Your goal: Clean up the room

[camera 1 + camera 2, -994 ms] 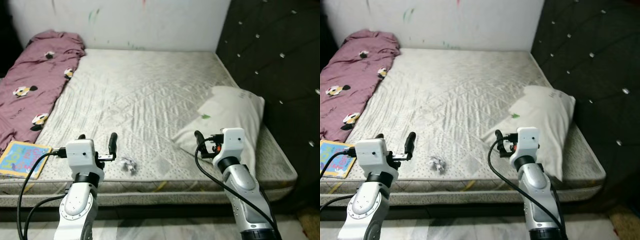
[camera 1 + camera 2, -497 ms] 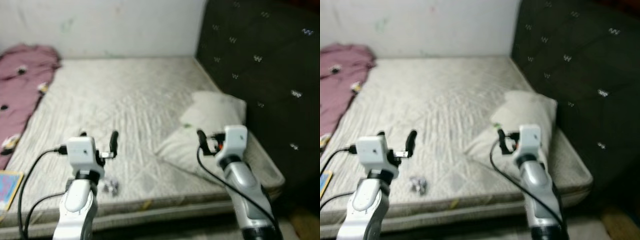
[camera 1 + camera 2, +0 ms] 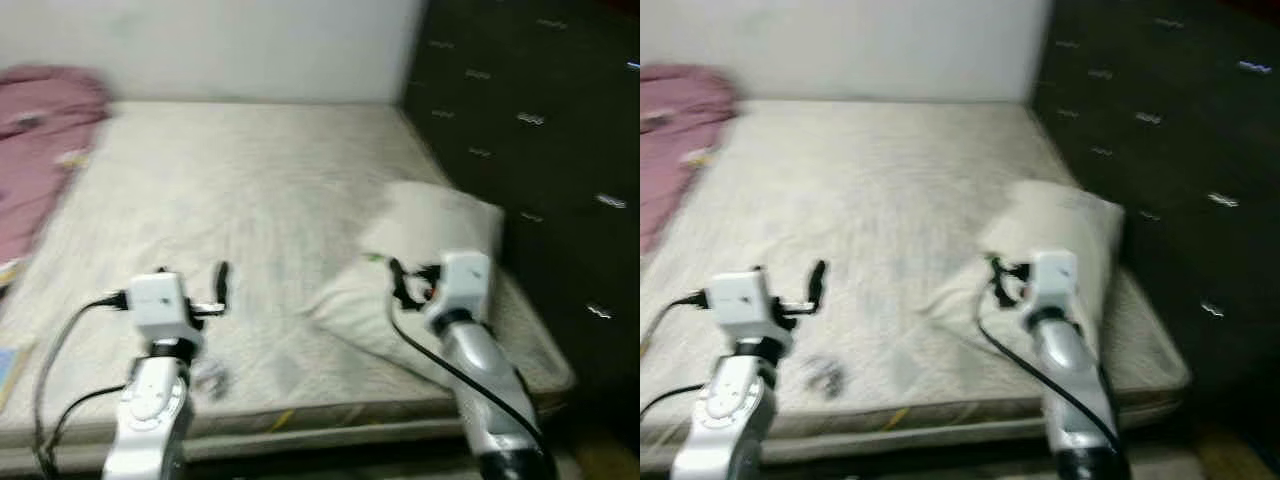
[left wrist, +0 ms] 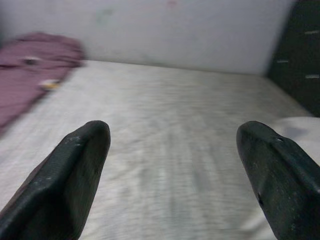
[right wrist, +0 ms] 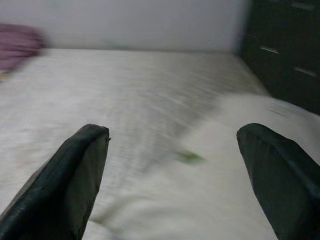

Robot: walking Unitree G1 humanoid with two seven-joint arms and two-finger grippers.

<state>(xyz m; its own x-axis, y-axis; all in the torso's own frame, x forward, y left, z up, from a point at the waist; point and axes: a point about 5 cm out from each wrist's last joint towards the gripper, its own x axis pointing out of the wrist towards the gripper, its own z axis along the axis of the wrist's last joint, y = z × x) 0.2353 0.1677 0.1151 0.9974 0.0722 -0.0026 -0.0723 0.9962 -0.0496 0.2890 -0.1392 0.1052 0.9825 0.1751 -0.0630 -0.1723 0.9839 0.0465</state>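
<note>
My left gripper (image 3: 190,283) is spread wide and holds nothing. A small crumpled scrap (image 3: 208,378) lies on the bed (image 3: 250,190) just below and a bit to the right of it, so my left arm is much nearer. The scrap looks little, light and wrinkly, but it is blurry. My right gripper (image 5: 175,165) is spread wide too, empty, over the soft white pillow (image 3: 440,225).

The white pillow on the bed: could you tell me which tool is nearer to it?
Right. The right tool hangs open just over the white pillow; the left tool is across the mattress to its left.
</note>
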